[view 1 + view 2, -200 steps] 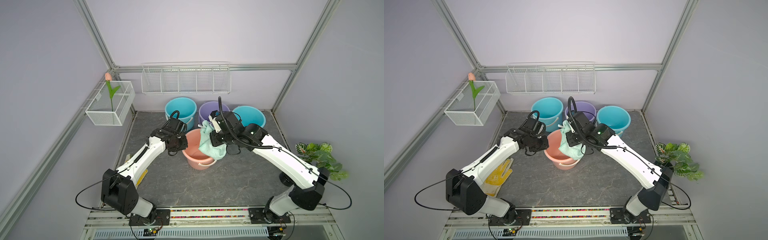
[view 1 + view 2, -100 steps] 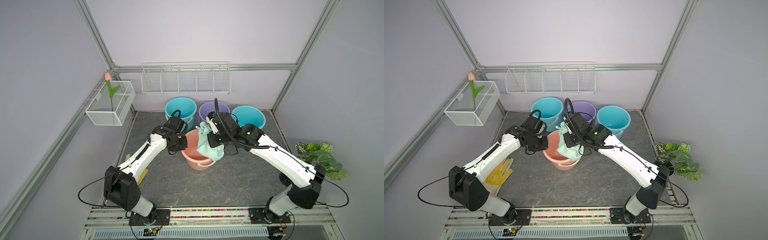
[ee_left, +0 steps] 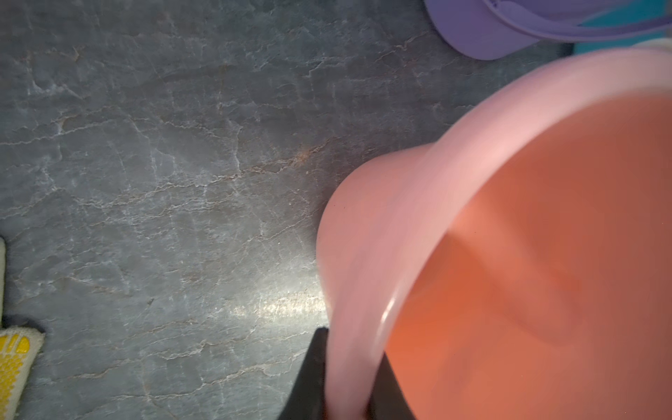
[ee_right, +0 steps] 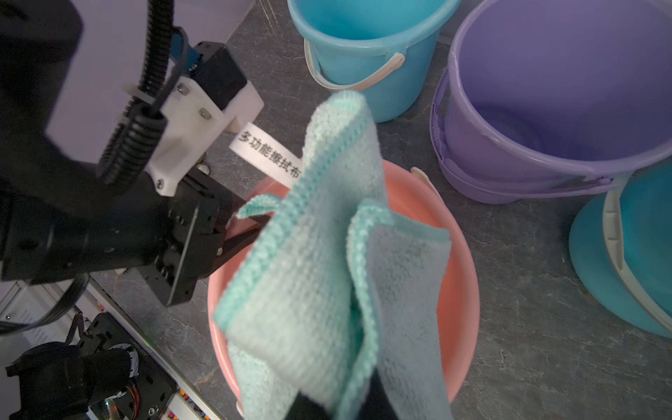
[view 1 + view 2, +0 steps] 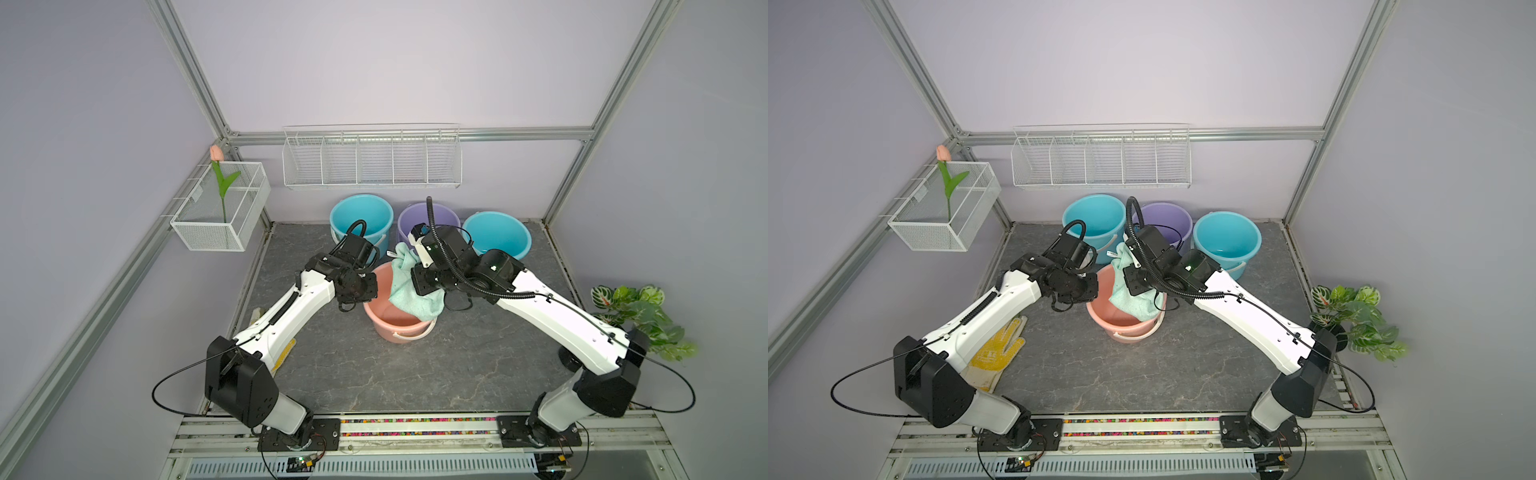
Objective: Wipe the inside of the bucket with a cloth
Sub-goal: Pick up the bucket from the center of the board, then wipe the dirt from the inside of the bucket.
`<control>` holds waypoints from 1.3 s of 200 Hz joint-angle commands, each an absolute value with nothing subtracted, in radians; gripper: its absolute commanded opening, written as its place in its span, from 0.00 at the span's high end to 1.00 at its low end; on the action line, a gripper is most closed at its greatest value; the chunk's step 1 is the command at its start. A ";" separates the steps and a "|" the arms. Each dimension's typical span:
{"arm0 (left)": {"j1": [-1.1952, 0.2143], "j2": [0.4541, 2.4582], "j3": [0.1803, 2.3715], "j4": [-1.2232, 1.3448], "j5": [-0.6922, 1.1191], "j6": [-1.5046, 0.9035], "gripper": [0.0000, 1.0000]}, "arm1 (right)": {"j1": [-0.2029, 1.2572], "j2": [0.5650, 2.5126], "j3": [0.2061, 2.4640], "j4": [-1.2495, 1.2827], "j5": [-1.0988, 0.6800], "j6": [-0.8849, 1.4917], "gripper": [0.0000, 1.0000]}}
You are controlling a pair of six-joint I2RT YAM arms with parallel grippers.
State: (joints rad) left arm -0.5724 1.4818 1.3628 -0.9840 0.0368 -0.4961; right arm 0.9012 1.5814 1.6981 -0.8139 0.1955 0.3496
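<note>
Okay, so the right tool (image 4: 340, 403) is pinched tight on the mint cloth (image 4: 309, 283), which hangs bunched over the mouth of the pink bucket (image 4: 463, 291) on the table (image 5: 374, 374). The left tool (image 3: 347, 382) is clamped on the bucket's rim, one finger inside and one outside. My take: push the cloth down against the inner wall and sweep around. Press lightly so the rim grip doesn't slip and the bucket doesn't tip.
</note>
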 commanded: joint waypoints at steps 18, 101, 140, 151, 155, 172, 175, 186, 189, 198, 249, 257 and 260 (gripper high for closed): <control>-0.658 1.370 1.325 -0.879 -0.045 -0.492 1.00 | 0.920 1.500 1.573 -0.636 0.210 0.264 0.93; -0.860 1.237 1.232 -0.727 -0.252 -0.434 1.00 | 0.948 1.308 1.026 -0.102 0.123 -0.064 0.93; -0.920 1.181 1.176 -0.669 -0.303 -0.405 1.00 | 0.963 1.299 0.903 -0.048 0.075 -0.272 0.93; -0.929 1.163 1.157 -0.649 -0.302 -0.394 1.00 | 0.974 1.299 0.863 -0.030 0.082 -0.351 0.93; -0.934 1.158 1.152 -0.642 -0.302 -0.389 1.00 | 0.977 1.299 0.845 -0.022 0.085 -0.376 0.93; -0.952 1.139 1.130 -0.620 -0.305 -0.367 1.00 | 0.984 1.301 0.806 0.003 0.086 -0.493 0.93; -0.955 1.137 1.126 -0.617 -0.305 -0.363 1.00 | 0.984 1.301 0.799 0.008 0.085 -0.510 0.93; -0.963 1.130 1.118 -0.610 -0.305 -0.352 1.00 | 0.984 1.305 0.784 0.021 0.069 -0.585 0.93; -0.965 1.130 1.116 -0.609 -0.304 -0.349 1.00 | 0.983 1.305 0.781 0.021 0.064 -0.610 0.93; -0.967 1.130 1.112 -0.609 -0.299 -0.343 1.00 | 0.984 1.310 0.772 0.024 0.053 -0.678 0.93; -0.984 1.126 1.093 -0.631 -0.275 -0.301 1.00 | 0.979 1.362 0.778 0.026 0.070 -1.087 0.93; -0.985 1.126 1.091 -0.631 -0.268 -0.298 1.00 | 0.975 1.380 0.791 0.025 0.073 -1.130 0.93; -0.986 1.126 1.089 -0.630 -0.264 -0.298 1.00 | 0.974 1.388 0.797 0.026 0.075 -1.146 0.93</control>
State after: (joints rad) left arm -0.9756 1.1526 1.0916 -0.6788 -0.2726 -0.3248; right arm 0.9775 1.3396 0.7727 0.0021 0.0795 -0.8928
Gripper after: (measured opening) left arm 0.147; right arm 0.096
